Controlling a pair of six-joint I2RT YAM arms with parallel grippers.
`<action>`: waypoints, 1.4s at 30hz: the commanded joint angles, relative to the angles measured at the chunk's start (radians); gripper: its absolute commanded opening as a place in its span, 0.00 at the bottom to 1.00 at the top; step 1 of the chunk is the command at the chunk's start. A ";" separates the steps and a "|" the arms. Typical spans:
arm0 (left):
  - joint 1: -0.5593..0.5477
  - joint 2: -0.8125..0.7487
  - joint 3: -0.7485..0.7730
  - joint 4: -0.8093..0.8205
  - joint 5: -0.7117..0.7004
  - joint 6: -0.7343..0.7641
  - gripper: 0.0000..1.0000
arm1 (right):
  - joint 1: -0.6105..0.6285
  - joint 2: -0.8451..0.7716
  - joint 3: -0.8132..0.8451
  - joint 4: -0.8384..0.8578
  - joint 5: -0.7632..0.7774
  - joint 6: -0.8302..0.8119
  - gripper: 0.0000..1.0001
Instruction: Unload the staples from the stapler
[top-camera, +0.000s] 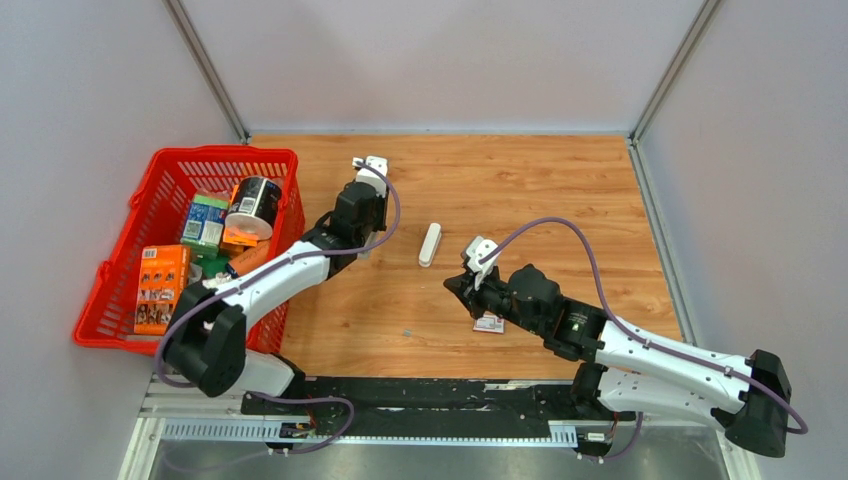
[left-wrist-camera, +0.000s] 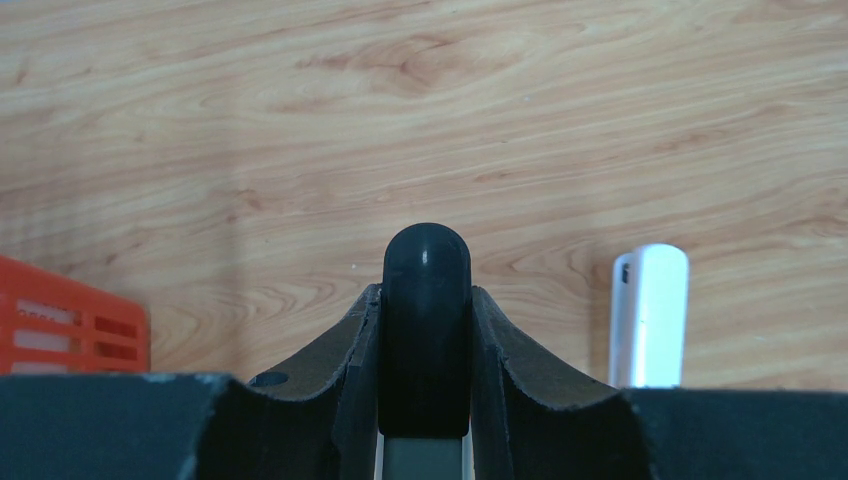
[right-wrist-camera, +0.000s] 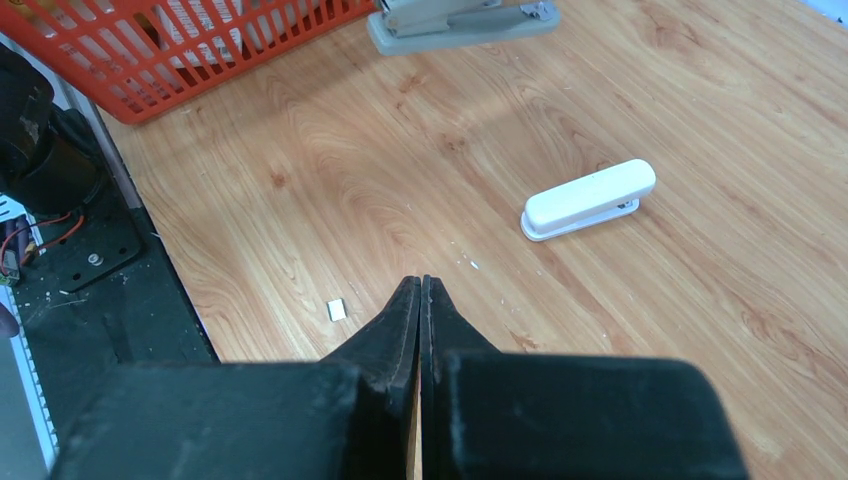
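Observation:
The white stapler (top-camera: 430, 244) lies closed on the wooden table between the two arms. It also shows in the left wrist view (left-wrist-camera: 648, 315) and the right wrist view (right-wrist-camera: 588, 198). My left gripper (top-camera: 362, 238) stands left of it, and its jaws (left-wrist-camera: 425, 295) are shut on a grey piece with a rounded black tip (left-wrist-camera: 426, 270). A grey and metal object (right-wrist-camera: 460, 20) shows at the top edge of the right wrist view, where the left gripper is. My right gripper (top-camera: 462, 283) is shut and empty (right-wrist-camera: 421, 283), near and right of the stapler.
A red basket (top-camera: 120, 260) of boxes and a can stands at the left. A small red-and-white flat box (top-camera: 489, 322) lies under the right arm. A tiny white piece (right-wrist-camera: 337, 310) lies on the table near the front edge. Grey walls enclose the table.

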 joint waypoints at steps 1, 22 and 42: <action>0.035 0.076 0.016 0.150 -0.031 -0.048 0.00 | -0.003 -0.012 -0.009 0.062 0.000 0.029 0.00; 0.101 0.246 -0.250 0.357 0.090 -0.278 0.00 | -0.002 0.033 -0.005 0.059 -0.038 0.027 0.00; 0.057 0.435 -0.202 0.141 0.090 -0.292 0.00 | -0.002 0.094 -0.020 0.094 -0.046 0.066 0.00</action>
